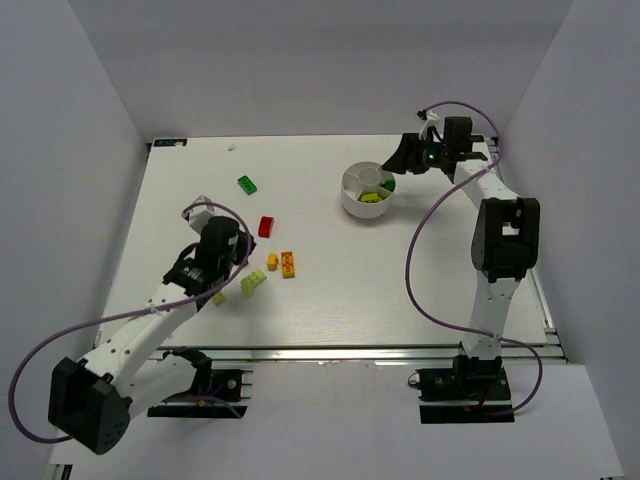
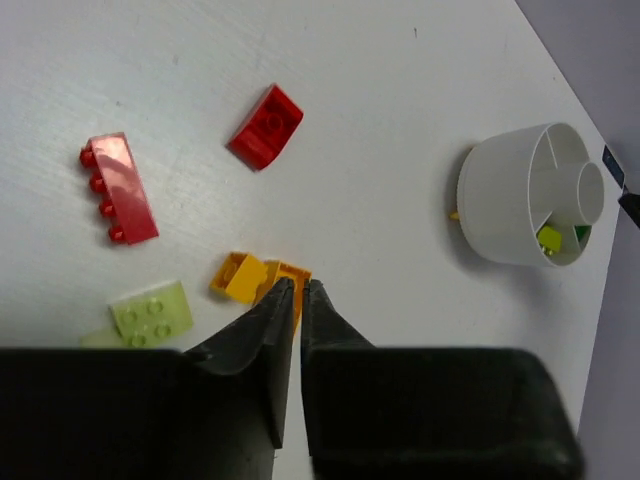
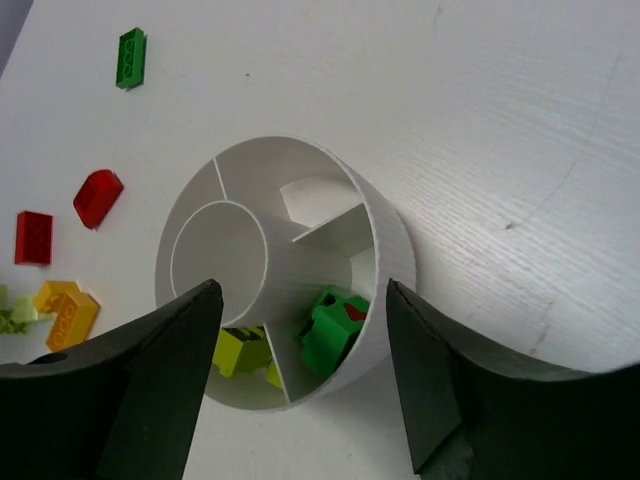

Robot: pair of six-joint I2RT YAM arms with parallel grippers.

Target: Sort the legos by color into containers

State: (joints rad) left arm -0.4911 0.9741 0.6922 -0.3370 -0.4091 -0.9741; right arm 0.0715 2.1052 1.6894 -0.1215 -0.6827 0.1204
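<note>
The white dish stands at the back right of the table. A green lego lies in one of its wedges and lime legos in the wedge beside it. My right gripper hangs open above the dish's back right rim, holding nothing. Loose on the table lie a dark green lego, two red ones, two orange ones and a lime one. My left gripper is shut, its tips left of the flat orange lego. I see nothing held.
White walls enclose the table on three sides. A flat red lego lies left of the rounded red one. A small lime piece sits beside my left arm. The right arm's cable loops over the table's right side.
</note>
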